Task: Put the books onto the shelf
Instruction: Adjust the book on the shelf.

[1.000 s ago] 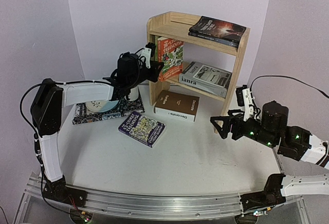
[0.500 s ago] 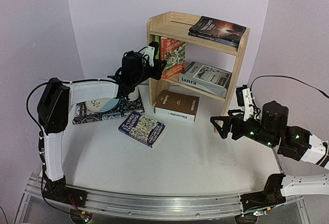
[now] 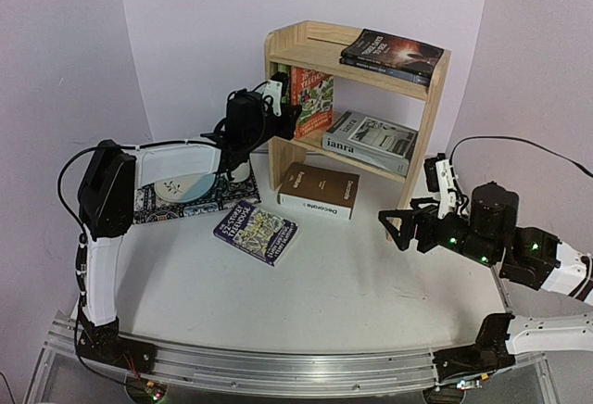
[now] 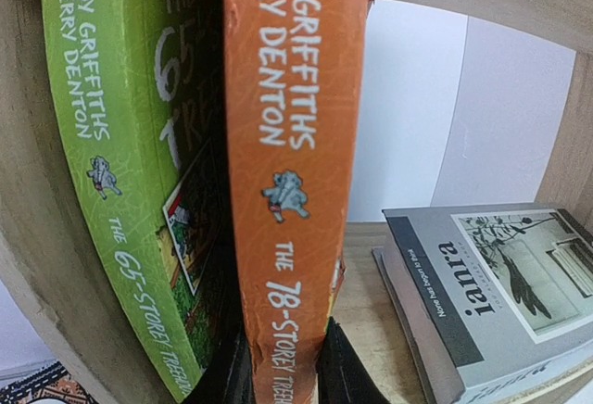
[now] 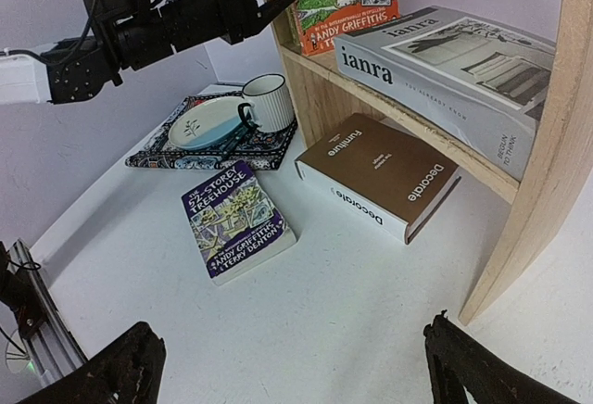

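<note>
Pine shelf (image 3: 278, 52) with two dark books (image 3: 391, 55) flat on its top board; on its lower board a green book (image 4: 130, 191) stands by the left panel, an orange book (image 4: 292, 145) stands beside it, and a grey book (image 3: 371, 142) lies flat to the right. The left pincer (image 4: 283, 381) grips the orange book's spine, while the right pincer (image 3: 403, 228) hangs wide open and empty off the shelf's right side. On the surface (image 3: 352, 274) in front of the shelf lie a brown-and-white book (image 3: 320, 190) and, further left, a dark blue book (image 3: 256, 232).

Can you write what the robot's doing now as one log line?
left gripper: shut on orange book, upright beside green book in shelf | right gripper: open, above table | on table: Decorate book, dark blue book
</note>
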Robot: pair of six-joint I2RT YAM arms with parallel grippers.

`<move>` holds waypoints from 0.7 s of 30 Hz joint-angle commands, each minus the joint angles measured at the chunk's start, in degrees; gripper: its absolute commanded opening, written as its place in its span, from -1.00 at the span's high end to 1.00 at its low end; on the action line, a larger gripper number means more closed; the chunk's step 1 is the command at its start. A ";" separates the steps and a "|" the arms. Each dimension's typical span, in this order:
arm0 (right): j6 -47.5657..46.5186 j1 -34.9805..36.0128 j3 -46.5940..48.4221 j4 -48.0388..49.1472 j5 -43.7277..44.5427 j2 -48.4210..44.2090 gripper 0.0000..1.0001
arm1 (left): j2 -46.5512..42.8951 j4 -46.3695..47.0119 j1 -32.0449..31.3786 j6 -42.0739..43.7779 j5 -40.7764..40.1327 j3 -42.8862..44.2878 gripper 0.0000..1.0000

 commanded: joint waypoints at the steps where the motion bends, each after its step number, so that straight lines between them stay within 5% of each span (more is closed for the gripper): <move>1: -0.70 0.15 2.56 0.88 0.90 0.56 -0.97 | 0.79 2.42 1.02 -0.62 -1.19 5.23 0.66; 21: 0.15 0.19 2.46 0.24 0.54 -0.71 -0.97 | -1.29 1.11 1.80 -4.33 -1.53 3.47 0.62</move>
